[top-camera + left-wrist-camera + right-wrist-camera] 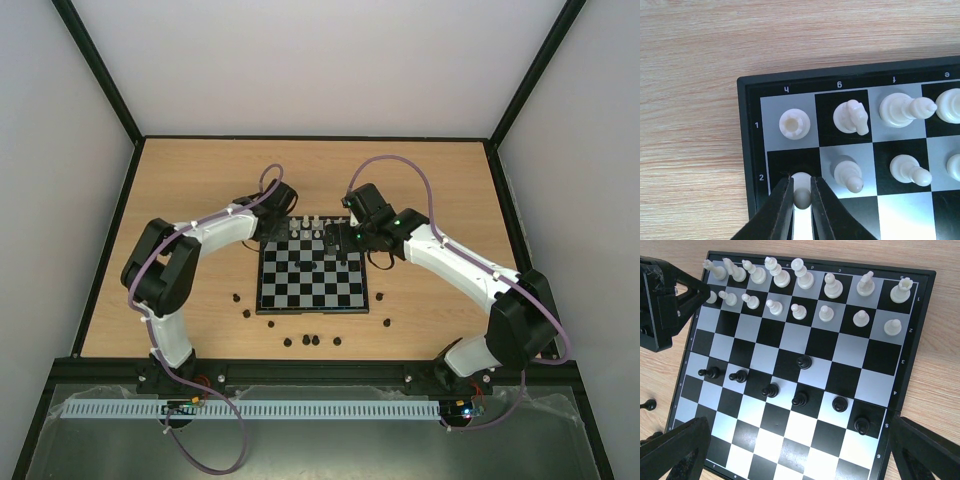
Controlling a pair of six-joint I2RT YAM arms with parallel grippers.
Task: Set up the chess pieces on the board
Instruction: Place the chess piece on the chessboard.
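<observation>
The board (262, 290) lies between both arms. White chess pieces (799, 311) fill its two far rows, and several black pawns (800, 399) stand scattered mid-board. My left gripper (801, 179) is shut on a white pawn (801, 196), which stands on the corner-file square of row 2 beside the white rook (794, 124). In the top view the left gripper (284, 230) is at the board's far left corner. My right gripper (800, 425) hangs open above the board with nothing between its fingers (675, 450); from above, the right gripper (356, 240) is at the far right corner.
Several black pieces (310, 340) stand loose on the wooden table in front of the board, with others to the left (240, 305) and two to the right (387, 322). A black frame edges the table. The left arm's black gripper body (662, 305) shows in the right wrist view.
</observation>
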